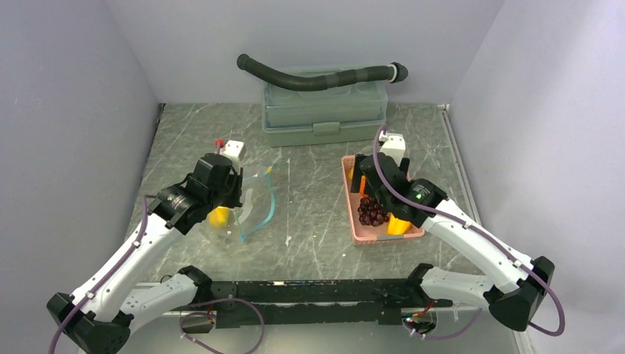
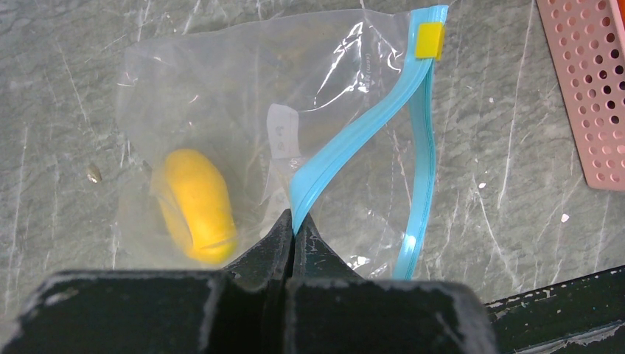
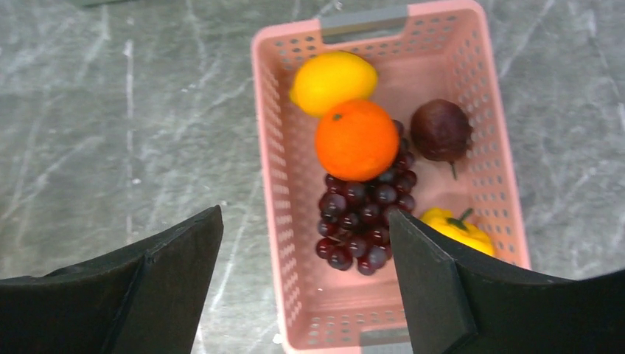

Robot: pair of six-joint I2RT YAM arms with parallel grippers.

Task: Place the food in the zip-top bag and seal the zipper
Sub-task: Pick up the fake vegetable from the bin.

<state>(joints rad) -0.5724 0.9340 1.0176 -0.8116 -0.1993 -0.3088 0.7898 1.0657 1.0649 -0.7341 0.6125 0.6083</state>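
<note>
The clear zip-top bag (image 2: 243,96) lies on the table with its mouth open, and one yellow lemon-like piece (image 2: 197,204) is inside it. My left gripper (image 2: 294,221) is shut on the bag's teal-blue zipper (image 2: 346,144), pinching one lip of the mouth. The other lip (image 2: 420,184) curves away to the right, with a yellow slider tab (image 2: 430,40) at the far end. My right gripper (image 3: 306,243) is open and empty above the pink basket (image 3: 269,177), which holds a lemon (image 3: 333,80), an orange ball (image 3: 357,139), a purple grape bunch (image 3: 365,214), a dark round fruit (image 3: 441,130) and a yellow pepper (image 3: 457,228).
A grey-green lidded box (image 1: 324,110) stands at the back with a black corrugated hose (image 1: 317,75) lying on top. The pink basket (image 1: 354,221) sits right of centre and the bag (image 1: 258,203) left of centre. Walls close in on three sides.
</note>
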